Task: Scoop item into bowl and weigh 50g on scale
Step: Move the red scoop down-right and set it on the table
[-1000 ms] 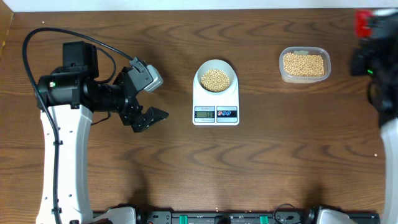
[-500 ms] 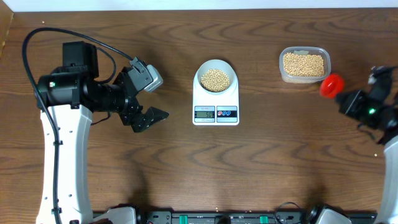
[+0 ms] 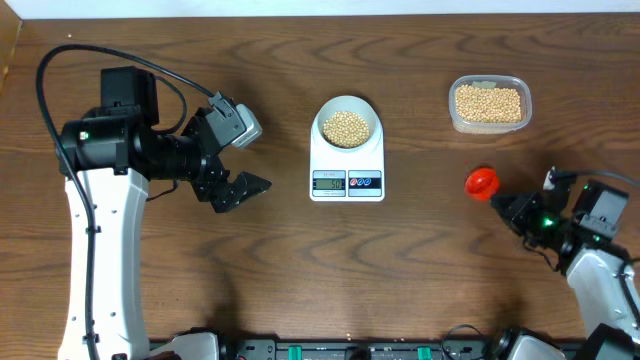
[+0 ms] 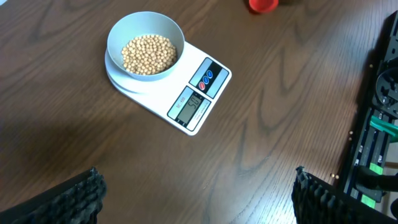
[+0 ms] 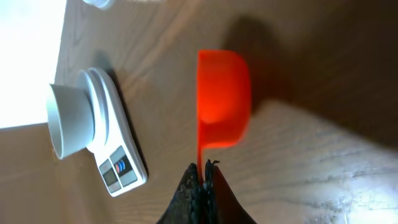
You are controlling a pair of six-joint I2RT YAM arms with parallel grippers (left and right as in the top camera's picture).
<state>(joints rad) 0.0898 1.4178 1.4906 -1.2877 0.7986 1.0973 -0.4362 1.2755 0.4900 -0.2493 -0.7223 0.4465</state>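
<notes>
The pale bowl (image 3: 346, 108) stands on the white scale (image 3: 347, 172) at mid-table, holding beige beans (image 3: 346, 127). The left wrist view shows the bowl (image 4: 146, 28), its beans (image 4: 148, 53) and the scale (image 4: 198, 93) ahead of my left gripper (image 4: 196, 186), which is open and empty. That left gripper (image 3: 250, 158) hovers left of the scale. My right gripper (image 3: 506, 204) is shut on the thin handle of a red scoop (image 3: 481, 181), right of the scale. In the right wrist view the scoop (image 5: 222, 96) sticks out from the gripper (image 5: 203, 171), with the scale (image 5: 118, 155) and bowl (image 5: 68, 118) to its left.
A clear plastic tub (image 3: 489, 122) of beans sits at the back right, beyond the scoop. Black equipment (image 4: 379, 124) runs along the table's front edge. The left arm's white link (image 3: 95, 250) stands over the table's left side.
My right arm has swung from the far right edge toward the front, carrying the red scoop down and left, past the tub. The left arm has not moved.
</notes>
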